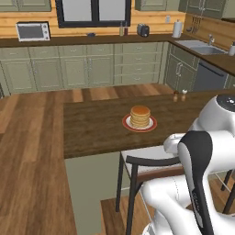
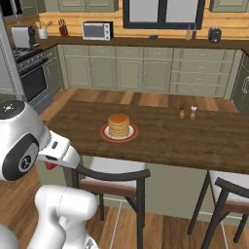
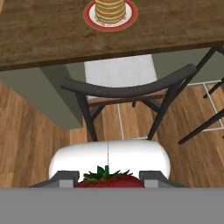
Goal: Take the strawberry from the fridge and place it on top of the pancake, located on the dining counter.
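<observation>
Strawberry placement, largest item first: dining counter (image 1: 92,124) has its near edge between arm and target, with a chair (image 3: 127,89) tucked under it right below the approach line, so go up and over, not straight in. Pancake (image 2: 118,125) is a stack on a red-rimmed plate (image 2: 105,133), well in from the near edge; salt and pepper shakers (image 2: 187,112) stand well apart to the side, no conflict. Hand (image 3: 108,178) is clenched on the strawberry (image 3: 109,178), which sits between the fingertips, low and short of the counter edge, on my side of the chair back. My take: lift clear of the chair back, carry over the stack centre, descend until the berry just touches the top pancake, then let go; dropping from height risks it rolling off
</observation>
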